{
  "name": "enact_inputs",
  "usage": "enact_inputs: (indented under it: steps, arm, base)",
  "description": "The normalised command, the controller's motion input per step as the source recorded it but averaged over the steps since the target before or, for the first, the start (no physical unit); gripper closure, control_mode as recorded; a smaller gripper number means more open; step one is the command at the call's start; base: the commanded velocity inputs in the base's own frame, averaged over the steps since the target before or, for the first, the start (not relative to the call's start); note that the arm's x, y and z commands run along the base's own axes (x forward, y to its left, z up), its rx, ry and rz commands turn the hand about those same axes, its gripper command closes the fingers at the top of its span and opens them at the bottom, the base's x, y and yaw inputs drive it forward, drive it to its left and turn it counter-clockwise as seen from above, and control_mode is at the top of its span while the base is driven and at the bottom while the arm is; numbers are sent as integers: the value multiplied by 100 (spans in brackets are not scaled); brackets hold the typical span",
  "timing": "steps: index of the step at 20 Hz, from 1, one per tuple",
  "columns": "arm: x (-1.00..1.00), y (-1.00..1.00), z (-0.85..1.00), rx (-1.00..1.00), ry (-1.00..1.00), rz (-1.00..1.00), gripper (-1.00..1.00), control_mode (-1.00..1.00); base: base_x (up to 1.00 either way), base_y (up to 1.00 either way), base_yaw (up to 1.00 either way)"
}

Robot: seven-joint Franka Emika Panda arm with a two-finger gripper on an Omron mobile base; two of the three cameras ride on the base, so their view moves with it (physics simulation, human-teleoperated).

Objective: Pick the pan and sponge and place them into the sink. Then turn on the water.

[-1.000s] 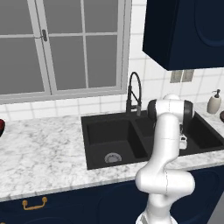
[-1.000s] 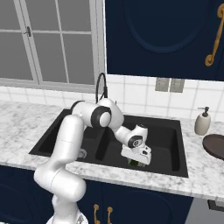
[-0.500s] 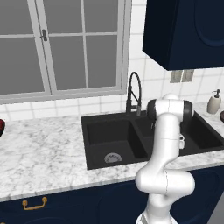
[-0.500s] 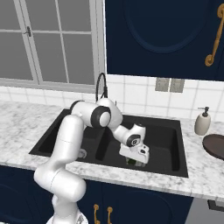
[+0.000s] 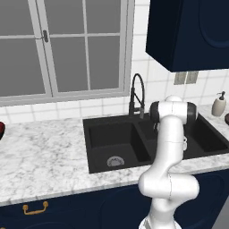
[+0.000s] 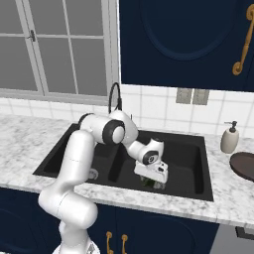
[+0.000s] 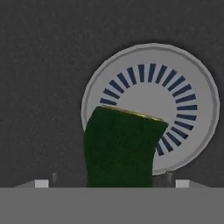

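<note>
1. The hand [image 6: 153,182] hangs low in the right basin of the sink [image 6: 196,171], fingers spread apart.
2. The sponge [image 7: 120,146] sits between them over the round drain [image 7: 151,107].
3. The pan [image 6: 244,165] rests on the counter [image 6: 233,191].

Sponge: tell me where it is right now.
The sponge is in the sink's right basin, over the round drain in the hand view, directly beneath the open gripper.
</note>
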Motion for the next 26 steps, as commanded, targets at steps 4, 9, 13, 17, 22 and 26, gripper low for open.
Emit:
enact_inputs:
  steps: [4,9,13,17,22,26]
  arm:
    - [-9,0,69,3,-6,0,-100,-100]
    - [-56,0,100,1,-2,-4,-100,-100]
    - [-69,1,100,0,-1,-5,-100,-100]
    - [-76,14,100,0,-9,-1,-100,-100]
    - [-60,26,100,0,-17,0,-100,-100]
    - [-49,24,100,0,-10,0,-100,-100]
  base:
    - [0,0,0]
    - [0,0,0]
    - [0,0,0]
    - [0,0,0]
    - [0,0,0]
    - [0,0,0]
